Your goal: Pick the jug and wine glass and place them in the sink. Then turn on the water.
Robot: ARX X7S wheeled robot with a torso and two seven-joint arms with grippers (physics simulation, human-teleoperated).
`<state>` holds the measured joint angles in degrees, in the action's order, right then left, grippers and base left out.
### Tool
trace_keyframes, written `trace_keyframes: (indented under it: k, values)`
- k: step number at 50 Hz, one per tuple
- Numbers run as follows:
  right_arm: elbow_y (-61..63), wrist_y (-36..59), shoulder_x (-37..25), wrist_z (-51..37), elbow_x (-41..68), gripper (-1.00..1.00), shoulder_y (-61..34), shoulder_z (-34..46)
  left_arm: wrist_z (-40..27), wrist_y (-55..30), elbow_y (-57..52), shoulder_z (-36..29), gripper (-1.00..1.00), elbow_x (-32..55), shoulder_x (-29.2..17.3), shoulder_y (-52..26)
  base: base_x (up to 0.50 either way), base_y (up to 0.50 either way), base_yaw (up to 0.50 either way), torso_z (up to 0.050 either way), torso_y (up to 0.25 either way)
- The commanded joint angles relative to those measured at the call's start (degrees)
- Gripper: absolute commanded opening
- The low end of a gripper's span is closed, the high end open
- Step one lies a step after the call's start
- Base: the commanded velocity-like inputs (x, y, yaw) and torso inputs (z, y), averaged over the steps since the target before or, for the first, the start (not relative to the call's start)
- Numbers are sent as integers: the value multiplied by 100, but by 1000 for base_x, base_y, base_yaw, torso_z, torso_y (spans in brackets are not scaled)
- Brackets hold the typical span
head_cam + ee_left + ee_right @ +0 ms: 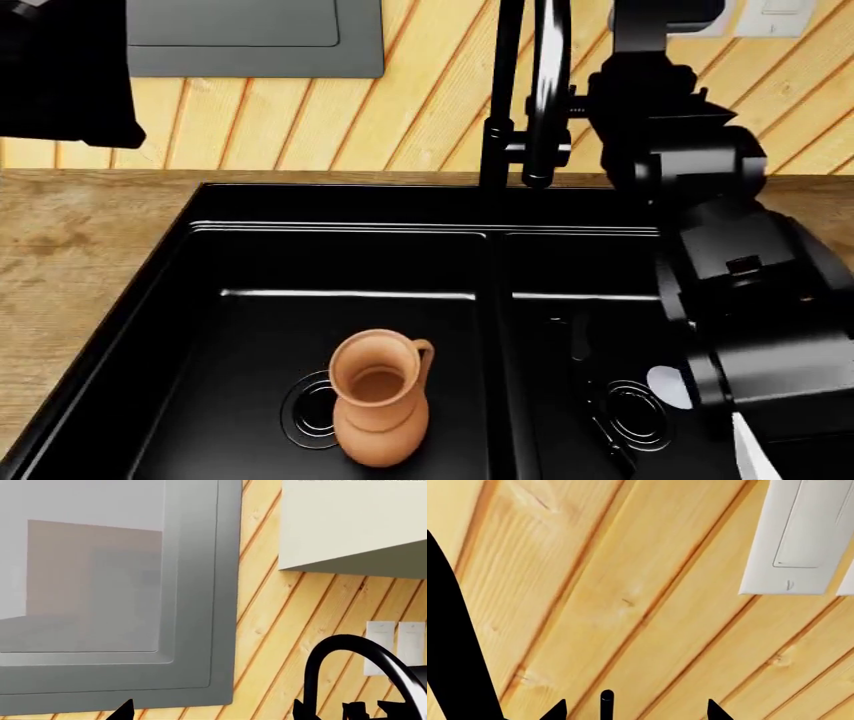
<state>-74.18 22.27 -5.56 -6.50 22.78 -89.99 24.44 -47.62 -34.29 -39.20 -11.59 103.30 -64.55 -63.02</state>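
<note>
The jug (380, 408) is standing upright in the left basin of the sink (347, 262), beside its drain. The right arm is reaching up by the faucet (514, 95), its fingers (710, 711) spreading apart; the left fingers' state cannot be told.

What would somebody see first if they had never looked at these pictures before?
The orange jug stands out most, upright in the left basin of the shiny black sink, right by the drain. Next comes the tall black faucet rising behind the divider against the striped wooden wall, with the robot's big dark right arm reaching up beside it.
</note>
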Motion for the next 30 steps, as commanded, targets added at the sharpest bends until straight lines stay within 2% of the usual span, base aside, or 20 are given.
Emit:
trace_keyframes:
  k: [1, 13, 30]
  values:
    - [-79, 103, 147, 166, -1210, 100, 37, -1145, 55, 47, 41, 56, 100, -48, -8, 88, 0, 0, 0, 0, 0]
    - [-80, 142, 211, 258, -1849, 100, 41, -1759, 93, 76, 68, 112, 100, -71, -26, 134, 0, 0, 0, 0, 0]
    - [-79, 169, 273, 320, -2160, 100, -91, -2011, 97, 94, 33, 192, 100, -28, -91, 174, 0, 0, 0, 0, 0]
